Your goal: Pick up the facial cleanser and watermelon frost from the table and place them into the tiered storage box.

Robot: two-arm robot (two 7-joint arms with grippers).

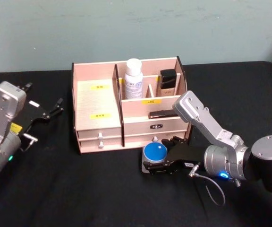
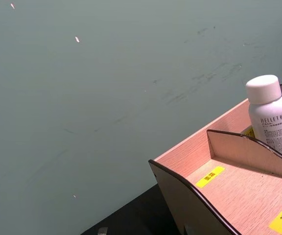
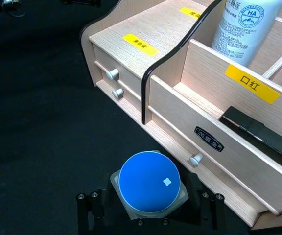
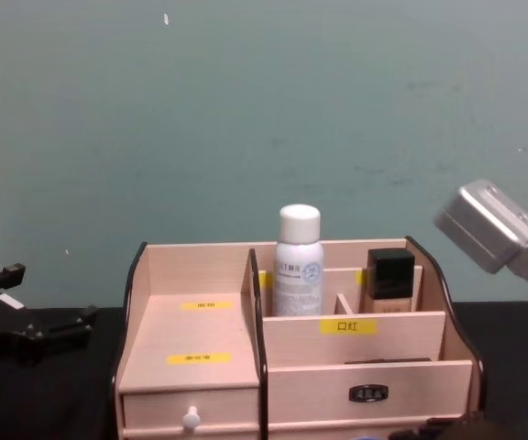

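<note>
1. The blue-lidded jar [image 3: 150, 188] is just in front of the tiered storage box [image 1: 91, 101]. It's at about 6 o'clock from the box's right-hand half, right by the little knob [image 3: 196, 159] on the lower front panel. The lid faces up. Can't tell if the base is resting on the black table [image 1: 79, 189] or just off it.
2. My right gripper [image 1: 157, 155] is open around that jar, one black finger to each side. The arm comes in from roughly 4 o'clock of the box.
3. Inside the box, a white bottle with a white cap [image 1: 133, 78] stands upright in a back compartment, around 12 o'clock from the jar.
4. At 3 o'clock from the white bottle, one compartment over, there's a small bottle with a dark cap [image 1: 168, 80], also upright.
5. A flat black item [image 1: 162, 114] lies in the slot in front of them, in front of the yellow-labelled divider.
6. The box's left half is a stepped shelf with two yellow labels, and two small drawers below it.
7. My left gripper [image 1: 44, 99] hangs over the table at 9 o'clock from the box, near it but not touching. Its fingers are spread apart with nothing between them.
</note>
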